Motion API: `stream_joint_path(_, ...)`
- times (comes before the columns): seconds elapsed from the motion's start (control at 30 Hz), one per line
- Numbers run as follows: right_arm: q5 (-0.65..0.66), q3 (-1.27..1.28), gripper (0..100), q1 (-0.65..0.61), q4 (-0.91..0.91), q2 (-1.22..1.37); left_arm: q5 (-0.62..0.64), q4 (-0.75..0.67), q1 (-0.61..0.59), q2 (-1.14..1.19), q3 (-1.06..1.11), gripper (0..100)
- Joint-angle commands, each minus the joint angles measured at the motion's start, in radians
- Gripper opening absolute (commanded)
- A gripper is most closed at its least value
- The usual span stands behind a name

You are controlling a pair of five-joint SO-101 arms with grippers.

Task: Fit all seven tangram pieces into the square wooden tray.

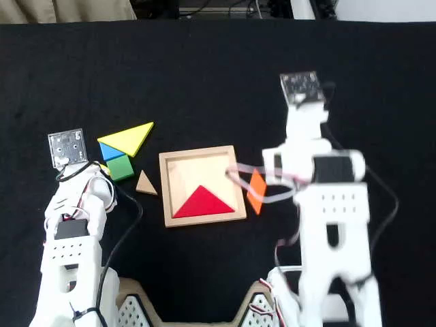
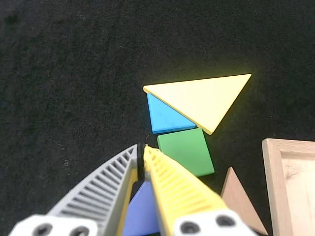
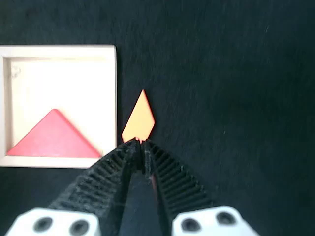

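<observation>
The square wooden tray (image 1: 168, 187) lies mid-table with a red triangle (image 1: 202, 203) in its near half. An orange parallelogram (image 1: 256, 191) rests on the cloth just right of the tray. My right gripper (image 3: 141, 143) is shut, its tips well above the table. Left of the tray are a yellow triangle (image 2: 199, 98), a blue triangle (image 2: 165, 118), a green square (image 2: 186, 151) and a tan triangle (image 2: 241, 199). My left gripper (image 2: 141, 150) is shut beside the green square, with a violet-blue piece (image 2: 141, 211) partly hidden beneath its fingers.
A black cloth covers the whole table. The left arm (image 1: 71, 225) stands at the near left and the right arm (image 1: 327, 197) at the near right. The tray's far half (image 3: 54, 83) is bare wood.
</observation>
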Motion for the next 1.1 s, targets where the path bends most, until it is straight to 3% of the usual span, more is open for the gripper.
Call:
stream_joint_path(0.0,0.029,0.099,1.1,-0.021,-0.120,-0.073,0.002,-0.015,-0.007,-0.008,-0.015,3)
stream_joint_path(0.23,-0.034,0.085,1.5,-0.021,-0.203,0.033,0.002,-0.018,0.019,-0.014,0.004,3)
stream_joint_path(0.37,-0.049,0.170,1.5,-0.023,-0.325,0.096,0.000,-0.020,0.079,-0.017,0.047,3)
stream_joint_path(0.73,-0.049,0.409,1.2,-0.028,-0.608,0.082,-0.002,-0.061,0.091,-0.018,0.177,3)
stream_joint_path(1.07,-0.049,0.441,1.2,-0.028,-0.644,0.085,0.000,-0.083,0.081,-0.018,0.194,3)
